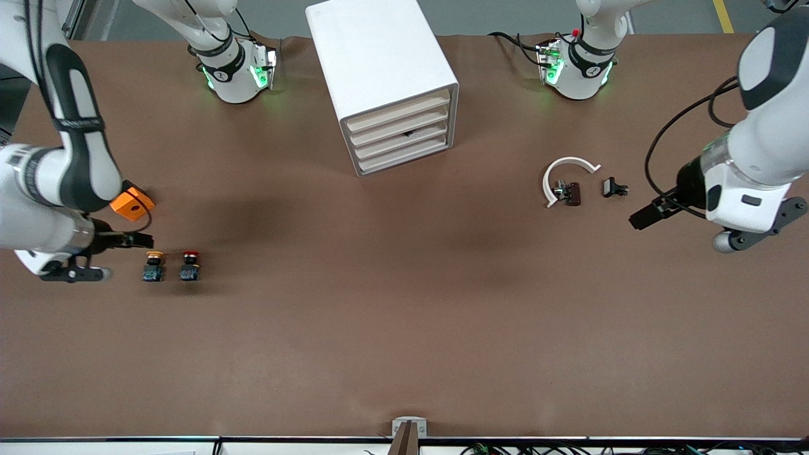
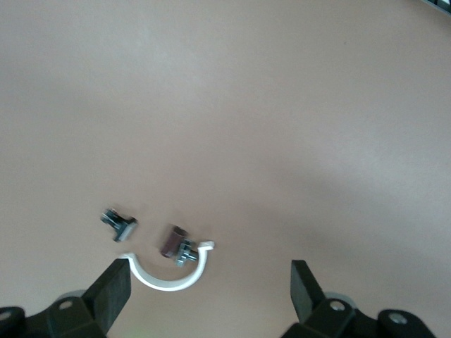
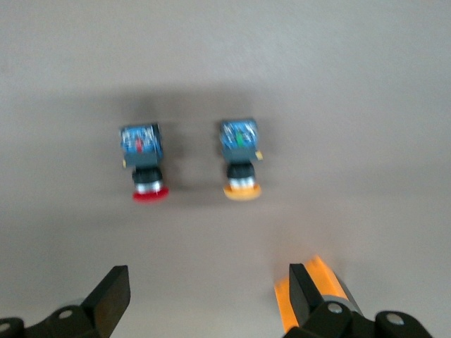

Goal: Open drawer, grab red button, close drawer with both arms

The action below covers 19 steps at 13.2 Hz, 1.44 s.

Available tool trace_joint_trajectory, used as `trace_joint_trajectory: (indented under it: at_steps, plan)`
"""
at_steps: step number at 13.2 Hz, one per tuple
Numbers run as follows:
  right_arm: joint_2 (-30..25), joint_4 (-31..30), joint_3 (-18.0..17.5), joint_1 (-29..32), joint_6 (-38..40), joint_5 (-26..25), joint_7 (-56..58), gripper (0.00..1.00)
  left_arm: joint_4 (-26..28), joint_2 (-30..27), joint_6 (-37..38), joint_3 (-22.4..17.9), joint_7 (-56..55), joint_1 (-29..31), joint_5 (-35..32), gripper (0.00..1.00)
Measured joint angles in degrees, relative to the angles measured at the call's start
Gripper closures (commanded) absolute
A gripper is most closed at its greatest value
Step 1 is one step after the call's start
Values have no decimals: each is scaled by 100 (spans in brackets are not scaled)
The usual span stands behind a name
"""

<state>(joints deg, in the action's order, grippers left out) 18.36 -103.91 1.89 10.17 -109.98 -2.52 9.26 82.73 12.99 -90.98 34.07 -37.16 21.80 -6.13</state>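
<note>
The white cabinet [image 1: 379, 63] stands between the two arm bases, with its four cream drawer fronts [image 1: 401, 129] all pushed in. The red-capped button [image 1: 189, 265] lies on the table toward the right arm's end, beside a yellow-capped one [image 1: 153, 266]. My right gripper [image 1: 144, 240] hovers open and empty close to them and to the orange cube [image 1: 131, 203]. The right wrist view shows the red button [image 3: 144, 165] ahead of its open gripper [image 3: 208, 292], with nothing between the fingers. My left gripper [image 1: 639, 219] hangs open and empty over the table at the left arm's end [image 2: 211, 289].
A white curved clip [image 1: 569, 174], a small brown part [image 1: 572, 193] and a small black part [image 1: 614, 188] lie near the left gripper. In the right wrist view the yellow button [image 3: 239, 162] and the orange cube [image 3: 317, 296] show. The table's front edge holds a small bracket [image 1: 409, 430].
</note>
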Motion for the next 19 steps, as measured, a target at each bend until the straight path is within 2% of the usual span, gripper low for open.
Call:
trace_joint_trajectory:
  at_steps: [2,4,5,8,11,15,19]
  plan:
    - [-278,455,-2,103,1021,-1,8,0,-79,-178,75,-13,546,292,-5,0]
    - [-442,1049,-2,174,1987,-1,8,0,-106,-498,224,-260,1117,335,1,0]
    - [-480,1347,-3,189,2416,0,6,0,-106,-664,368,-464,1352,278,39,0]
    - [-494,2137,-42,196,3403,0,4,0,-74,-1057,652,-1524,1979,-409,217,0]
    - [-497,2769,-85,195,3835,19,0,0,149,-1370,718,-2424,2724,-1177,245,0]
    - [-498,2985,-129,149,4050,94,-260,0,523,-1763,723,-3372,3282,-1750,455,0]
    - [-861,3137,-218,-323,4361,134,-1179,0,799,-2082,723,-3614,3368,-2098,508,0]
